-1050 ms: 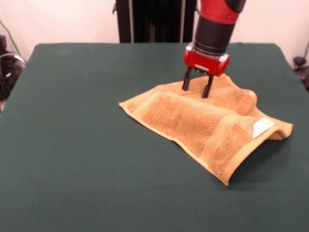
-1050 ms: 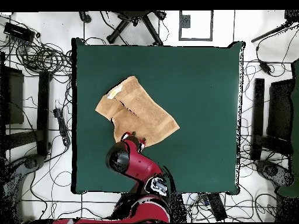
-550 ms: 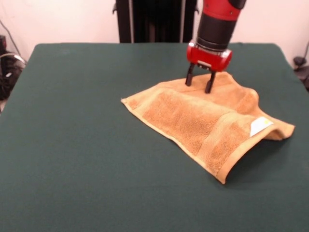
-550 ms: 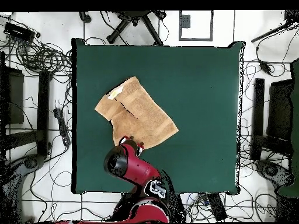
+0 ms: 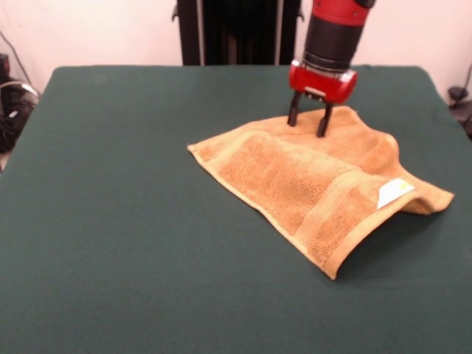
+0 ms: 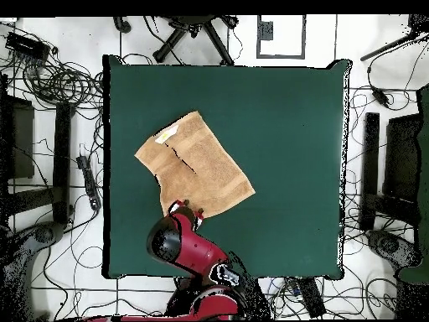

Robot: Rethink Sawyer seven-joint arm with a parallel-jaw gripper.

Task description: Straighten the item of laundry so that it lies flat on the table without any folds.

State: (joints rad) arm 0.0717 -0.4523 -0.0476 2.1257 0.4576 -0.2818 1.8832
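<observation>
1. Clearly the towel (image 5: 313,184) is not flat yet: it lies right of centre on the green worktop (image 5: 110,221), with its tagged corner (image 5: 394,193) humped up and a fold running across the upper layer.
2. One likely risk is that a drag from the far edge shifts the whole cloth without opening the fold, since the terry may cling to the felt-like top.
3. Another is the fabric slipping out mid-pull if only a thin hem is caught, which would leave a fresh crease.
4. Hanging straight down from the red arm (image 5: 335,29), the hand (image 5: 308,122) stands at the towel's far edge, its two black fingers (image 5: 293,116) spread apart with their tips at the cloth.
5. From overhead, both fingertips show spread apart at the towel's edge, so no fabric is pinched.
</observation>
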